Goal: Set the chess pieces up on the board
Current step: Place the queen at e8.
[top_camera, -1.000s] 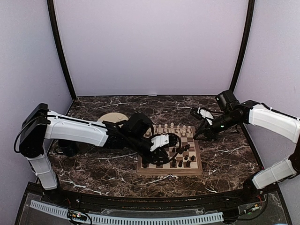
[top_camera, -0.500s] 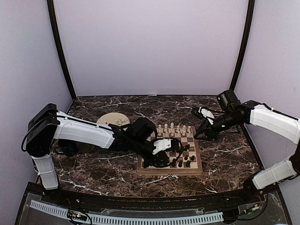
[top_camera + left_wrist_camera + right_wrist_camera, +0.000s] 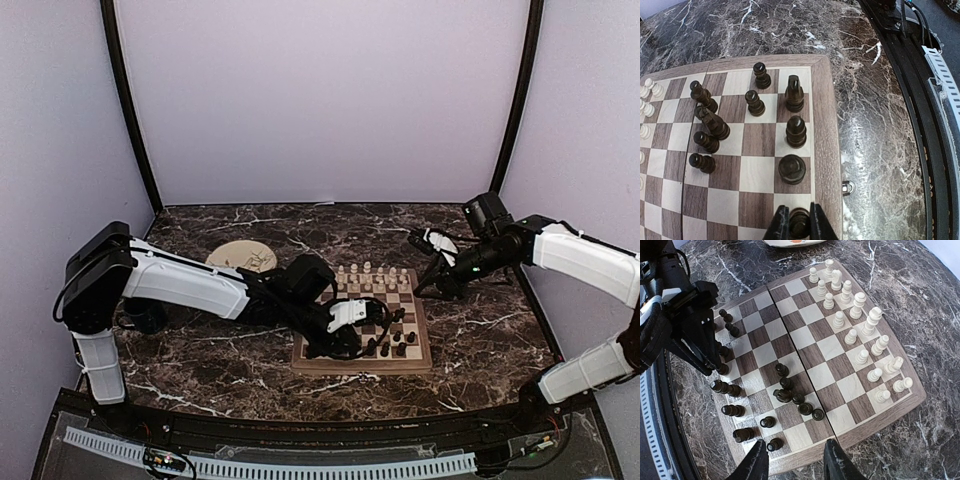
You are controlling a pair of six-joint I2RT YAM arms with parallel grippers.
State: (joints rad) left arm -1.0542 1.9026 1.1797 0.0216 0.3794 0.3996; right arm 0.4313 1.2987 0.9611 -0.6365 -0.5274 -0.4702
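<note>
Recorder: Since a second ago, left arm has stretched farther over the board (image 3: pixel 362 366), wrist lower and nearer its near edge. Right arm unchanged.

Checker: Left claw state?

Recorder: Left claw (image 3: pixel 798 212) nearly closed, pinching a dark piece (image 3: pixel 799 226) at the head, over an edge-row square. Standing dark pieces (image 3: pixel 791 168) line that same border. Base contact with the square: cannot tell.

Checker: Right claw?

Recorder: Right claw (image 3: pixel 796 460) partly open, nothing in it, hovering above the worktop (image 3: pixel 480 340) just beside the board's far right corner. Pale pieces (image 3: pixel 851 336) stand in two rows at the far side.

Checker: Step in hand?

Recorder: Judged: seating one dark edge-row piece. Next move calls for a straight descent, a slight release, then a vertical lift clear of the neighbours. Loose dark pieces mid-board are not yet sorted.
</note>
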